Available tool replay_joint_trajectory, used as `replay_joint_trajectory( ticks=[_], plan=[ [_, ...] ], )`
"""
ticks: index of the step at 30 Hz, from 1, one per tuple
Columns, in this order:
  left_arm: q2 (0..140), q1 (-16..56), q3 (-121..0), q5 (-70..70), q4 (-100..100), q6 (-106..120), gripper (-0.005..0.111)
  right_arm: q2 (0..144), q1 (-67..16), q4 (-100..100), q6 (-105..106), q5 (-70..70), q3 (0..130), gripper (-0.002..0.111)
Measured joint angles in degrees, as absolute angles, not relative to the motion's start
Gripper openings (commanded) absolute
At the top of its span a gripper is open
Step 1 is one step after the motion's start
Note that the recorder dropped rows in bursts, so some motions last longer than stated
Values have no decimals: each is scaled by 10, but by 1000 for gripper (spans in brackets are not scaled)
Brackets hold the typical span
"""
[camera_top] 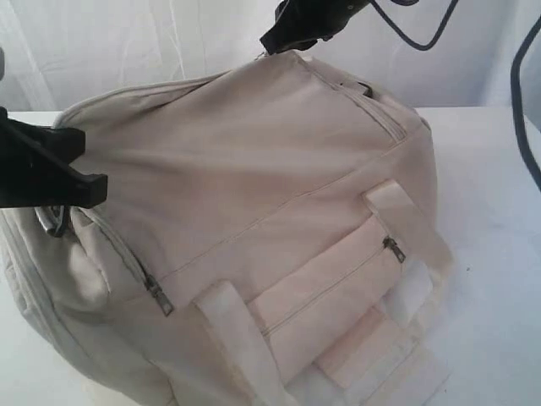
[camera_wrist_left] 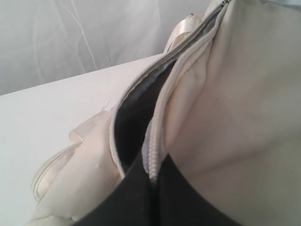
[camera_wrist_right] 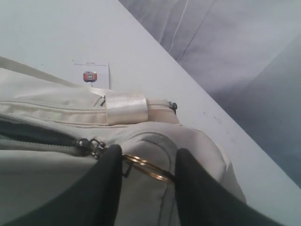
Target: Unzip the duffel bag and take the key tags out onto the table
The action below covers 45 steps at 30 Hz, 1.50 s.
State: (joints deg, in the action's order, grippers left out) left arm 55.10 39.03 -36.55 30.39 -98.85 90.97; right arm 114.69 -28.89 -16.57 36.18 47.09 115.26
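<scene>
The cream duffel bag [camera_top: 270, 194] fills most of the exterior view and lies on the white table [camera_top: 494, 254]. My left gripper [camera_top: 89, 165] is at the bag's left end, shut on the zip edge of the bag's fabric [camera_wrist_left: 151, 165]. Beside that edge the zip gapes over the dark grey lining [camera_wrist_left: 134, 127]. My right gripper [camera_top: 270, 44] is at the bag's top far end. Its jaws are closed across the metal ring zipper pull [camera_wrist_right: 149, 168], which spans the gap between the two fingers next to the slider [camera_wrist_right: 91, 146]. The key tags are hidden.
A webbing handle [camera_top: 406, 216] and zip pockets [camera_top: 338, 283] lie on the bag's near side. A small printed label [camera_wrist_right: 91, 75] sits on the table beyond the bag. Black cables [camera_top: 524, 127] hang at the right. White cloth backs the table.
</scene>
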Motion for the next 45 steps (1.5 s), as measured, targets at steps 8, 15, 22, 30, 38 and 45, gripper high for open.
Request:
replay_joint_trajectory(
  ticks=[8, 15, 22, 30, 38, 45],
  plan=[
    [555, 390, -367, 312, -978, 910, 0, 1147, -263, -170, 360, 488, 1153, 0],
    [555, 389, -367, 324, -973, 910, 0, 1140, -224, -151, 354, 488, 1153, 0],
    [555, 389, -367, 324, -947, 898, 0, 1127, -209, -161, 346, 531, 1153, 0],
    [588, 387, -368, 324, -909, 875, 0, 1105, -201, -156, 335, 601, 1153, 0],
    [644, 367, -430, 317, -861, 886, 0, 1104, -199, -151, 313, 625, 1153, 0],
    [701, 328, -471, 280, -858, 927, 0, 1103, -195, -146, 311, 622, 1130, 0]
  ],
)
